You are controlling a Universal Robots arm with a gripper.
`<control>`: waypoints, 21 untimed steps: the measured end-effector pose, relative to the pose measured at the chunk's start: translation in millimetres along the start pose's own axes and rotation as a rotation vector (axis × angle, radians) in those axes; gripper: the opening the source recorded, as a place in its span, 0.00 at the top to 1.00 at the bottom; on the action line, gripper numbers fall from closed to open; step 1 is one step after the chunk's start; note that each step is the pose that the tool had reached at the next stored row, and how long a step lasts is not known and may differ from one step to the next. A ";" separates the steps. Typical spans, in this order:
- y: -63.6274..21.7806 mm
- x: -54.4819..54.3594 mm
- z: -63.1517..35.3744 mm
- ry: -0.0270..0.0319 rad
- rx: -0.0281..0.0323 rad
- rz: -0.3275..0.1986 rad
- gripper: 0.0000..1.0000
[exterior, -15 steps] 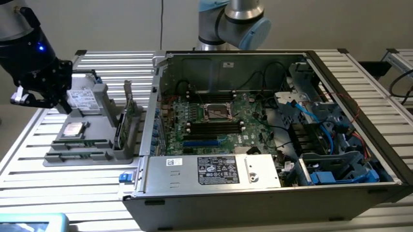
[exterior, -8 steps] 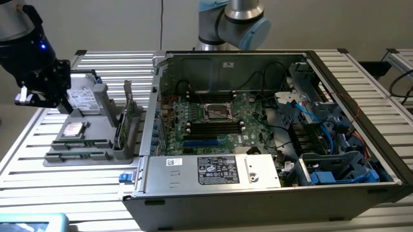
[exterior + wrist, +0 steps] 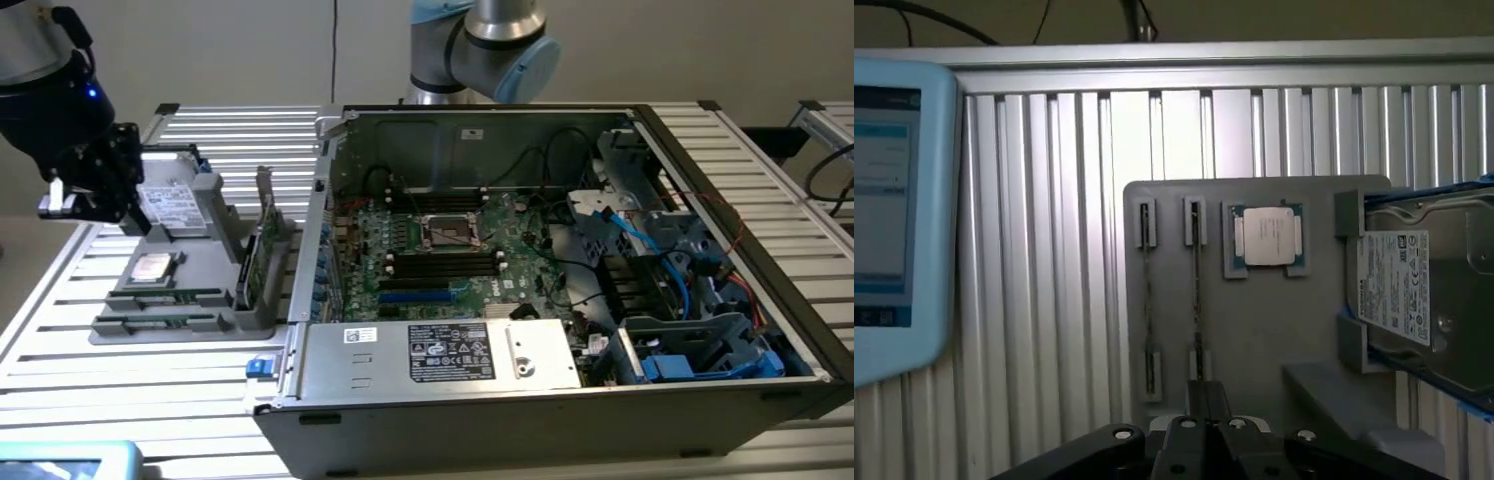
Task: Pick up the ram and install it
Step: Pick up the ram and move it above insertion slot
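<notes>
Two ram sticks stand on edge in slots of the grey holder tray (image 3: 200, 315), one (image 3: 167, 297) behind the other (image 3: 160, 322). In the wrist view they show as thin lines, ram (image 3: 1196, 290) and its neighbour (image 3: 1146, 290). My gripper (image 3: 78, 205) hangs above the table at the exterior view's left, over the tray's far part and clear of the sticks. Its fingers (image 3: 1206, 402) are shut together with nothing between them. The open computer case (image 3: 561, 400) shows the motherboard with black memory slots (image 3: 445, 262).
The tray also carries a silver CPU (image 3: 151, 268), a hard drive (image 3: 167, 200) and an upright expansion card (image 3: 260, 240). A light-blue tablet (image 3: 894, 200) lies on the slatted table (image 3: 147, 390). Cables and drive cages fill the case's right side (image 3: 667, 300).
</notes>
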State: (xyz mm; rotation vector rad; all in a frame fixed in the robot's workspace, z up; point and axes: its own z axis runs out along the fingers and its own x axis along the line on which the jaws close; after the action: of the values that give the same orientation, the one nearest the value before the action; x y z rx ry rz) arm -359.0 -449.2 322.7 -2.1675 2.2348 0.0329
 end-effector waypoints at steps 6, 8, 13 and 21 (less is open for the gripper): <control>0.0 0.0 0.0 0.0007 -0.0009 -0.025 0.89; -0.1 0.0 0.1 0.0007 -0.0008 -0.025 0.89; -0.1 0.0 0.2 0.0008 -0.0009 -0.025 0.89; 0.5 0.3 6.8 0.0008 -0.0009 -0.025 0.64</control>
State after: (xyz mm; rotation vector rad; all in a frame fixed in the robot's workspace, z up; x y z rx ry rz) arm -359.4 -449.2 315.9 -2.1958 2.2084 0.0325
